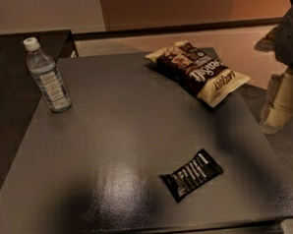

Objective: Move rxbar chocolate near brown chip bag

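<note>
Three items being shown on table: chocolate bar near, right of centre; chip bag far right; water bottle far left. Bar not yet being grasped. Gripper being seen beyond right edge, open and empty. Next: low flat pinch being called for.

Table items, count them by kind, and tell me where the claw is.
Water bottle: 1
Brown chip bag: 1
Rxbar chocolate: 1
Total: 3 on the table
Claw: beyond the table's right edge, apart from both snacks.
</note>
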